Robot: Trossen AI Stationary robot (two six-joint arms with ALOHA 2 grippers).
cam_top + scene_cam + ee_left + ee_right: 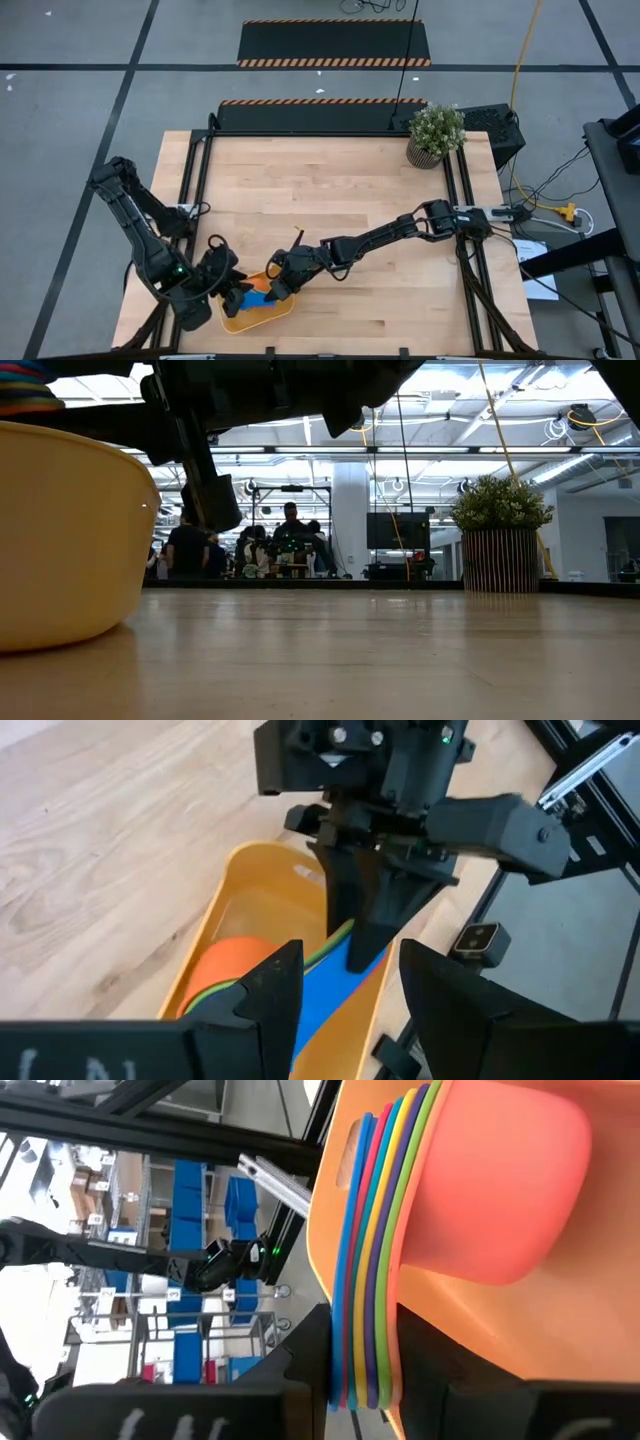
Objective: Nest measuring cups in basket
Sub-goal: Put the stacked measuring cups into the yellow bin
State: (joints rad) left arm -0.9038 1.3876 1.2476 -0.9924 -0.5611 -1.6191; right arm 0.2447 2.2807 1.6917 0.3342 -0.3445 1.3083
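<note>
Measuring cups (470,1190) sit nested as one stack inside the basket (262,318), orange cup outermost, with stacked handles in blue, red, yellow, purple and green edges showing side by side in the right wrist view. The left wrist view shows the same stack (225,970), orange bowl with a green rim line and a blue handle held up at the basket's rim. The basket sits at the near edge of the table (330,190), left of centre, yellow-orange, its curved wall (60,530) filling the left of the low view.

Right gripper (283,283) reaches in from the right side, over the basket's right end, its fingers (370,925) pointing mostly sideways at the handle end of the stack; fingers sit either side of the handles and look clamped on them. Left gripper (232,290) hovers over the basket's left end, fingers (265,990) spread apart, holding nothing.

A potted plant (435,135) stands at the far right corner of the table, well apart from the basket. People (290,540) show in the room beyond the table
</note>
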